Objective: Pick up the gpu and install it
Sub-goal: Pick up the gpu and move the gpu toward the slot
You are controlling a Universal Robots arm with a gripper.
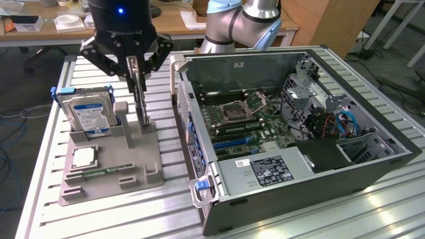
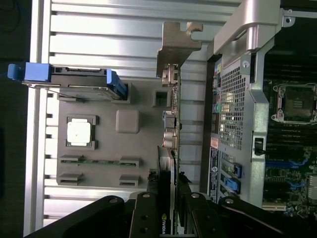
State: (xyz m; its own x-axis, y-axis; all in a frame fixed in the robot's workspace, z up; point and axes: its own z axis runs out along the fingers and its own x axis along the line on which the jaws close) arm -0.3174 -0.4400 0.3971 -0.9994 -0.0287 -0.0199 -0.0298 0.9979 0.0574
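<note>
The gpu stands on edge in a slot of the grey holder, seen as a thin dark card. In the wrist view the gpu runs lengthwise, its silver bracket at the far end from the camera. My gripper comes down from above with a finger on each side of the card's upper edge, shut on it. The wrist view has the gripper clamped on the card's near end. The card's lower edge still sits in the holder.
An open computer case lies at the exterior view's right, motherboard with blue slots exposed. The holder also carries a hard drive with blue rails, a processor chip and a green memory stick. A slatted aluminium table lies underneath.
</note>
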